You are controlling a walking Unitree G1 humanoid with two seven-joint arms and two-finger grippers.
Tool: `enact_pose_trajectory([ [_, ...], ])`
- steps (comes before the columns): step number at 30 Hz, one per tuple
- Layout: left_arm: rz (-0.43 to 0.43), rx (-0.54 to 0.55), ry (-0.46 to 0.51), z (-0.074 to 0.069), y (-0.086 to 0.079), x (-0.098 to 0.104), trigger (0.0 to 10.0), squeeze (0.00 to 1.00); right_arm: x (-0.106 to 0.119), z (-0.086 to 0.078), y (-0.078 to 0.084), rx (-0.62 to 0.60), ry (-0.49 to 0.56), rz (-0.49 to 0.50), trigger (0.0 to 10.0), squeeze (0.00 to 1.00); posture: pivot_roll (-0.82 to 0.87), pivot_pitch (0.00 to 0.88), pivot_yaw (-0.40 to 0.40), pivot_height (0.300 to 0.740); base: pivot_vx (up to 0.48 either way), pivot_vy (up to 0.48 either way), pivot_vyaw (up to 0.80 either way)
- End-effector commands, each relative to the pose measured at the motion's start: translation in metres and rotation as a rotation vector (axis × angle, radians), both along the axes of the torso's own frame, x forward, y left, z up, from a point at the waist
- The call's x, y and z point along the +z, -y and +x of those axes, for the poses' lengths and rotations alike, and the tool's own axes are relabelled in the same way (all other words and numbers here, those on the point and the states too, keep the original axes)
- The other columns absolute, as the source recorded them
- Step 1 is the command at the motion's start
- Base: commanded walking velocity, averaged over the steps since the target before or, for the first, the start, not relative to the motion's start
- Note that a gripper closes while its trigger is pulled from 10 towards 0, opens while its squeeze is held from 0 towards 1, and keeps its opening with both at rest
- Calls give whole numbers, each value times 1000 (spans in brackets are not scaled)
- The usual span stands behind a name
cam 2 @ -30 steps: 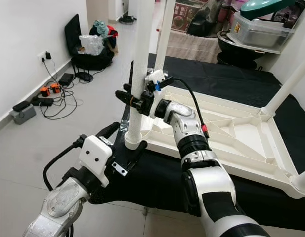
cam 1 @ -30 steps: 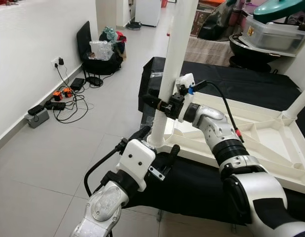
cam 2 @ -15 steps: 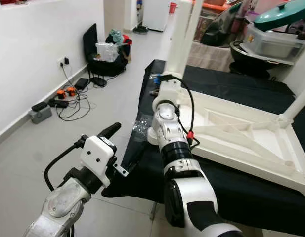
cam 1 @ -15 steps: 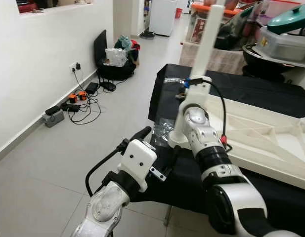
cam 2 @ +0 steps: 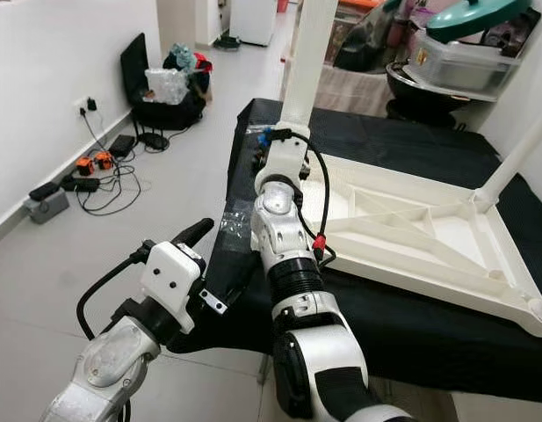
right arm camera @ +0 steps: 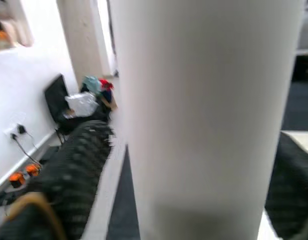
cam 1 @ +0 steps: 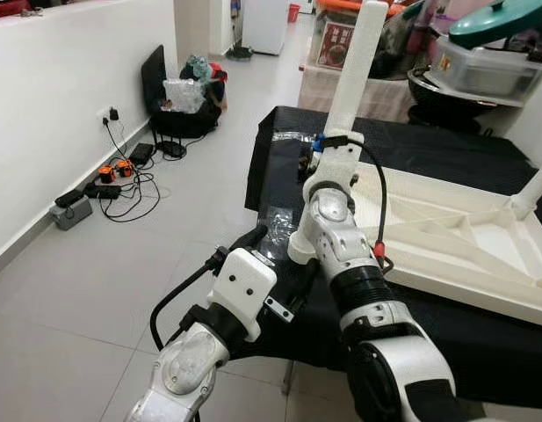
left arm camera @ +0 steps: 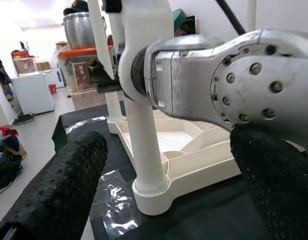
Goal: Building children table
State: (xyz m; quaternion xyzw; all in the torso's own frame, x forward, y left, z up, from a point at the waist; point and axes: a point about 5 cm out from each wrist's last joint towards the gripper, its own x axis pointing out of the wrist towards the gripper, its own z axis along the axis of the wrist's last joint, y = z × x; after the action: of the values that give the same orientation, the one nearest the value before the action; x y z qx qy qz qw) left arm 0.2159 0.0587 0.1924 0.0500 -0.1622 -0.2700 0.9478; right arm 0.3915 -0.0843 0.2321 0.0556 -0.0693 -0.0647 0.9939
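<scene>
A white plastic children's table top point(cam 1: 455, 237) lies upside down on a black cloth. One white table leg point(cam 1: 354, 61) stands upright in its near left corner socket point(left arm camera: 151, 192). A second leg point(cam 1: 534, 189) stands at the far right corner. My right gripper point(cam 1: 314, 165) is on the near left leg a little above the socket. In the right wrist view its black fingers point(right arm camera: 69, 175) stand open around the leg point(right arm camera: 203, 100). My left gripper point(cam 1: 279, 255) hovers open in front of the cloth's edge, below that leg, holding nothing.
The black cloth point(cam 1: 411, 141) covers the low surface and hangs over its front edge. Clear film point(cam 1: 279, 220) lies near the leg's base. Cables and chargers point(cam 1: 112, 176) and a black bag point(cam 1: 178, 97) lie along the left wall. Pots and a plastic box point(cam 1: 490, 61) stand at the back right.
The view has shifted. My right wrist has swung around the leg, from reaching in sideways to standing in front of it, staying on the leg. The left gripper keeps its pose.
</scene>
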Motion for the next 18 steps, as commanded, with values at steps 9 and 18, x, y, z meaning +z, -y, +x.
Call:
enact_pose_trajectory([
  [9,2,-4,-9,0,0,-2,10000,0,-22,-16,10,156,9,-23,10000,0,66,20,-121,740,0,0,0],
  [18,4,-6,-12,0,-1,-3,10000,0,-47,-34,38,195,20,-81,10000,0,65,20,-115,740,0,0,0],
])
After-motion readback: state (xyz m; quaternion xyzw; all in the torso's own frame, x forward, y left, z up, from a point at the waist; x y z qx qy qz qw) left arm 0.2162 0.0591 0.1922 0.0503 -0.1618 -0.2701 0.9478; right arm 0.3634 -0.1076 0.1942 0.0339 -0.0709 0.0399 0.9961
